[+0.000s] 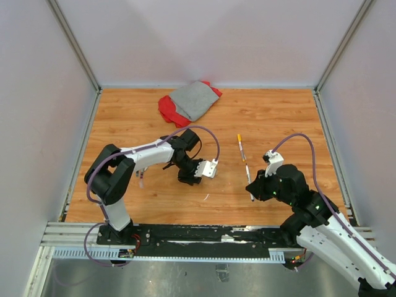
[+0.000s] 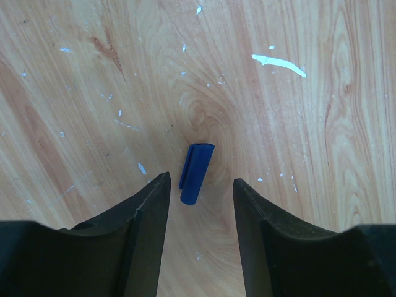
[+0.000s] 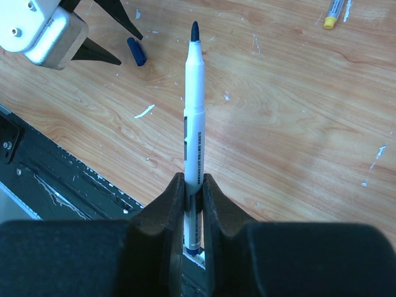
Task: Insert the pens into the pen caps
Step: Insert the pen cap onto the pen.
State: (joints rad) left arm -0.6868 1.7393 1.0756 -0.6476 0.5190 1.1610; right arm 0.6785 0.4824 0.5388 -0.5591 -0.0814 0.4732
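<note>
A short blue pen cap (image 2: 197, 173) lies on the wooden table just ahead of my left gripper (image 2: 199, 182). That gripper is open, a finger on each side of the cap's near end, not touching it. The cap also shows in the right wrist view (image 3: 137, 51). My right gripper (image 3: 195, 182) is shut on a white pen (image 3: 195, 105) with a dark tip, held above the table with the tip towards the back of the table. From above, the left gripper (image 1: 187, 178) and the right gripper (image 1: 255, 189) with its pen (image 1: 249, 178) face each other. A pen with a yellow-orange end (image 1: 240, 146) lies behind them.
A red and grey cloth (image 1: 189, 102) lies at the back of the table. White scraps (image 2: 278, 63) dot the wood. The black rail (image 1: 204, 235) runs along the near edge. White walls enclose the other three sides.
</note>
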